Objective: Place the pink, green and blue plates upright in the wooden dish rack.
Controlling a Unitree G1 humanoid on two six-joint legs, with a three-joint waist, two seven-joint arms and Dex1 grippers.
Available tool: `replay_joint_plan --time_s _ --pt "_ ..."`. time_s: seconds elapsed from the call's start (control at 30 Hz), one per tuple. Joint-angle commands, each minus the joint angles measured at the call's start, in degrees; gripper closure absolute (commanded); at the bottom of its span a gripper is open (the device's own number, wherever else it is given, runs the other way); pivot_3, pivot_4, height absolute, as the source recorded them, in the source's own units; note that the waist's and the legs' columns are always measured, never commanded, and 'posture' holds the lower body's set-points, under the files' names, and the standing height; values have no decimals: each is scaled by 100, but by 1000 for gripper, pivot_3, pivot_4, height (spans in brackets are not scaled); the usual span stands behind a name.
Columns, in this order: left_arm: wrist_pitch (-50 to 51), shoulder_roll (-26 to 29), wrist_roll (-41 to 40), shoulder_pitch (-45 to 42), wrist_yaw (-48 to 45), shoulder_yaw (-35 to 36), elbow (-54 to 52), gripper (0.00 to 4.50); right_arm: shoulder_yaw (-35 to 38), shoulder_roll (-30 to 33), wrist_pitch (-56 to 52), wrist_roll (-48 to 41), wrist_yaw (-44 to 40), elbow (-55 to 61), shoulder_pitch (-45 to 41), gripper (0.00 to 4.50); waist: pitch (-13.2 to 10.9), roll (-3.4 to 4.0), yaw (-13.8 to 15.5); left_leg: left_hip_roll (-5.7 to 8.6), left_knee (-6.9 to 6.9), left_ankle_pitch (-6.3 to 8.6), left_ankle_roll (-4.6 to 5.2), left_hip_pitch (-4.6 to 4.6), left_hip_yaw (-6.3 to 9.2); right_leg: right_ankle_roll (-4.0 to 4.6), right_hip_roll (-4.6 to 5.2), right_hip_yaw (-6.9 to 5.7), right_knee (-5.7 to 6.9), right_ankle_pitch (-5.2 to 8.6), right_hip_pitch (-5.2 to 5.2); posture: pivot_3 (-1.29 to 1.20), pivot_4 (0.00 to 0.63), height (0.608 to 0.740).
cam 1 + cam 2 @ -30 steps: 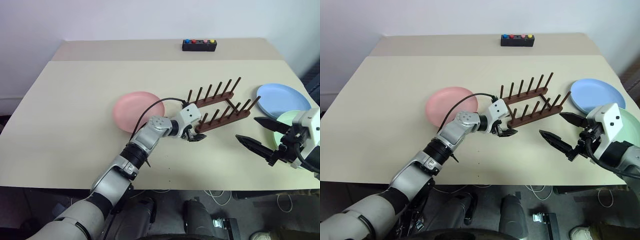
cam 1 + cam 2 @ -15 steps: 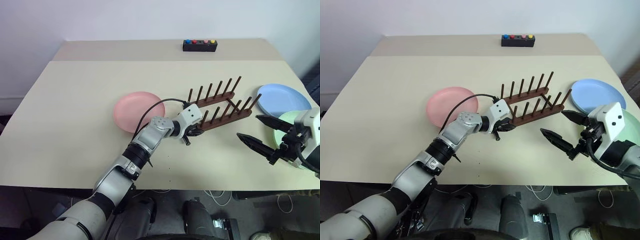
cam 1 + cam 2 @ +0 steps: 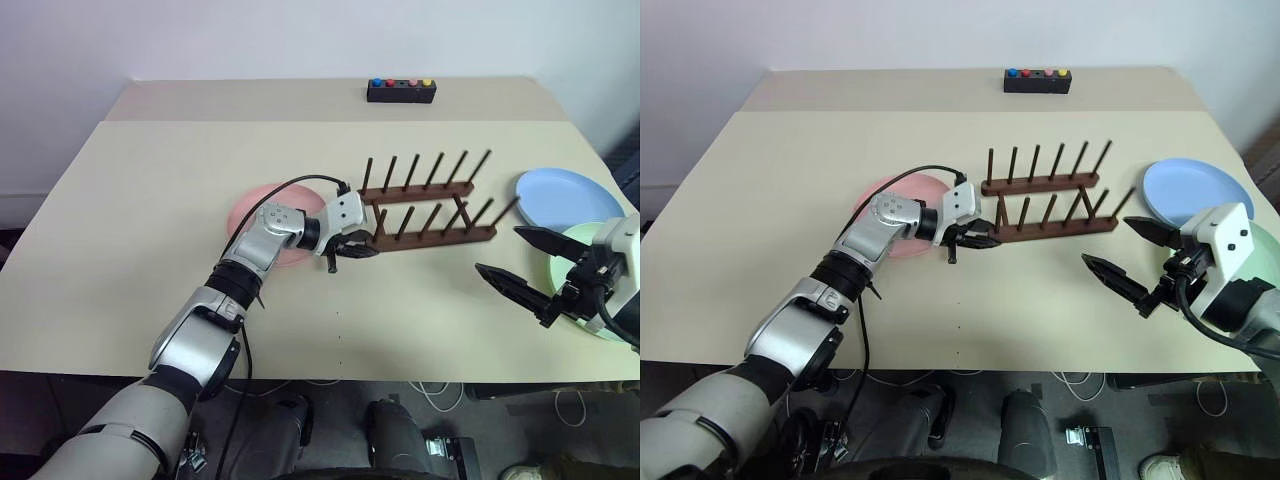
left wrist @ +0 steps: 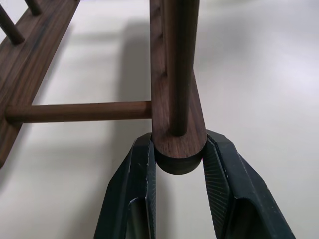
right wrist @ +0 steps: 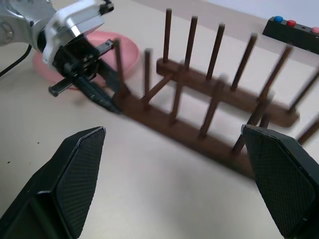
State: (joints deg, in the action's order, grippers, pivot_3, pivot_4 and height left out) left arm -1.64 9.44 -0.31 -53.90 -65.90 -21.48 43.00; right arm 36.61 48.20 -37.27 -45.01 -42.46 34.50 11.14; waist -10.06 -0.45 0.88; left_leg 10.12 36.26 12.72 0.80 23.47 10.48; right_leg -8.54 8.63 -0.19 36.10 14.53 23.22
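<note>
Left hand (image 4: 178,164) is clamped on the near rail's end of the rack (image 3: 430,212), whose long axis runs rightward toward the spread right hand (image 3: 524,262).

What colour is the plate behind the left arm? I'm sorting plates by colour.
Salmon pink; the pink plate shows best in the right eye view.

The left gripper (image 3: 358,247) sits at the near rail's end of the wooden dish rack (image 3: 428,205), apparently clamped on it, its arm crossing the pink plate (image 3: 262,222). The blue plate (image 3: 565,198) and green plate (image 3: 584,240) lie flat near the right gripper (image 3: 518,264), whose fingers are spread wide
</note>
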Motion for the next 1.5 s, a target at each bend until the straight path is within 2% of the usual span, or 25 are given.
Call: replay_joint_plan --time_s 0.03,0.17,0.23,0.47,0.5,0.6,0.67,0.83,0.93,0.97,1.03,1.13,1.17,1.2,1.3,1.33,1.5 --pt "-485 -203 -50 -62 -134 106 221 3794 24 4 94 -11 -23 29 -65 0 -1 -1 0 0 1 0 0 0 0 0 0 0 0 0 0 0 150 740" --pt "-497 -309 39 -151 -69 157 544 3794 28 9 91 -20 -28 46 -58 0 -1 -1 -9 0 0 0 1 0 0 -1 0 0 1 0 0 0 150 740" --pt "-134 -376 -54 -252 -53 284 715 3794 17 5 97 -14 -25 61 -57 0 -1 -1 -23 0 0 0 1 0 0 -1 -1 0 2 -1 1 0 150 740" --pt "-26 -364 133 -321 328 397 844 369 -78 -7 127 21 -15 58 -90 0 0 -1 -11 0 2 0 1 0 0 -2 -1 0 3 -1 1 0 150 740" --pt "75 -368 76 -307 319 440 778 55 -99 -9 128 22 -20 58 -96 0 -1 -1 -12 0 2 0 1 0 0 -2 -2 0 3 -1 1 0 150 740" --pt "603 -280 -179 -264 86 570 286 55 -177 -12 109 -5 -28 71 -132 0 0 -1 -16 0 2 0 1 0 0 -2 -2 0 4 -1 1 0 150 740" --pt "1385 -98 -516 -220 -156 754 -453 55 -227 -27 75 -92 -29 70 -185 0 -1 -2 -24 0 1 0 1 0 1 -2 -2 0 4 -1 2 0 150 740" --pt "3453 910 -1090 -70 -367 1123 -2399 55 -593 -110 111 -24 -5 -92 -422 0 1 3 -102 -3 -1 -1 0 -4 4 -2 -6 3 12 -1 7 0 150 740" --pt "4302 1495 -1562 158 -540 1315 -3329 1287 -731 -122 39 -125 -58 -228 -574 805 3 5 -135 -2 0 -1 -2 -5 5 -1 -6 4 13 -1 3 0 150 740" --pt "4560 1665 -1748 255 -657 1329 -3639 1879 -753 -108 19 -134 -74 -272 -605 1393 4 6 -140 -2 0 -1 -2 -6 5 -1 -6 4 12 -1 3 0 150 740" --pt "5336 2004 -2448 561 -1092 1347 -4347 2843 -907 25 -1 27 -207 -381 -559 2278 3 6 -147 -2 -2 -1 -2 -6 7 -1 -6 4 11 -1 2 0 150 740" --pt "5559 1938 -2642 851 -917 1118 -4694 4386 -1169 203 23 380 -311 -541 -430 3804 3 6 -78 -1 -1 -1 -2 -6 11 0 -6 4 10 -1 1 0 150 740" --pt "5499 1821 -2616 936 -786 1007 -4764 4500 -1229 226 8 458 -295 -581 -413 4388 3 6 -44 0 2 -2 -2 -7 11 1 -7 4 10 -1 -1 0 150 740" --pt "5541 1671 -2642 994 -631 935 -4808 4500 -1278 242 -4 537 -272 -611 -400 4456 3 6 -18 0 4 -2 -3 -8 9 1 -6 5 9 -1 -4 0 150 740" --pt "5690 1030 -2865 1206 -276 781 -4818 4500 -1462 300 93 901 -259 -635 -263 4456 2 3 14 2 5 -1 -2 -7 8 1 -3 7 3 -1 -8 0 150 740" --pt "5521 847 -2715 1285 -169 554 -4658 4500 -1572 316 71 1056 -186 -663 -220 4456 2 3 3 2 5 -1 -2 -4 8 1 -3 7 1 -1 -6 0 150 740" --pt "5070 375 -2356 1300 130 -45 -4264 4500 -1719 332 149 1644 9 -801 -85 4456 4 5 -24 -1 1 0 -1 -5 -2 2 -2 10 4 -1 2 0 150 740"
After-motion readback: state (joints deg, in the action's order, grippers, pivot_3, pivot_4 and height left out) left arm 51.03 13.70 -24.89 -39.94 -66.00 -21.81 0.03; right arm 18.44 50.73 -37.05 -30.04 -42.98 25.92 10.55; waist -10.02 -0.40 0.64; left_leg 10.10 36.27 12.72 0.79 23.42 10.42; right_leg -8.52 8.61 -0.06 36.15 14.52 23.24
